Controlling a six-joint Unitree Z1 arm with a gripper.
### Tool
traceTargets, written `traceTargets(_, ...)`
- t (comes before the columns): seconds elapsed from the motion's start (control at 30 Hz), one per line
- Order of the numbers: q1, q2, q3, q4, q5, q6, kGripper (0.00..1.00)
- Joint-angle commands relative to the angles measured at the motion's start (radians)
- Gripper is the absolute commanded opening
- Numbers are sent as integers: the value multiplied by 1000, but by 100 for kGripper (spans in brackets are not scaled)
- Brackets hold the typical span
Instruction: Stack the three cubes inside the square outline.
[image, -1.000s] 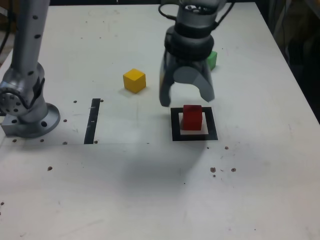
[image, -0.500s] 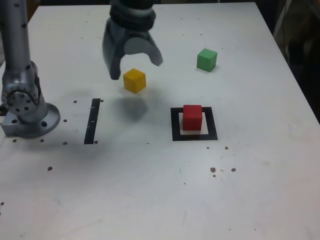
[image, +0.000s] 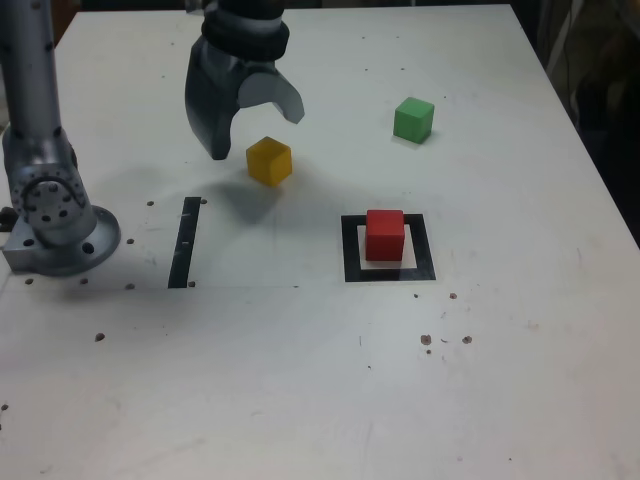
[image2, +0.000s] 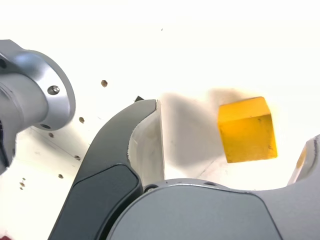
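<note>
Hovering our grey hand (image: 250, 128) with jaws spread just above the matte yellow cube (image: 269, 161) on the white desk (image: 300, 380), we risk one finger clipping and skidding it if we descend off-centre.

White table (image: 300, 380), cubes, black outline (image: 350, 250)

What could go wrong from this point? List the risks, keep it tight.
1. The open claw hangs above and slightly to the exterior view's left of the yellow cube; coming down off-centre, a finger might land on the cube or knock it away.
2. The red cube sits about in the middle of the square outline, but a stack built on it may end up off-centre.
3. The green cube lies far off, still to be fetched.
</note>
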Motion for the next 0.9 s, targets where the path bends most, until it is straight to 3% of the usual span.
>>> traceTargets(0.0,1,-9,3,-10,-1,-8,100)
traceTargets(0.53,9,49,55,-157,-32,-88,98)
traceTargets(0.87,20,74,51,-159,-29,-102,88)
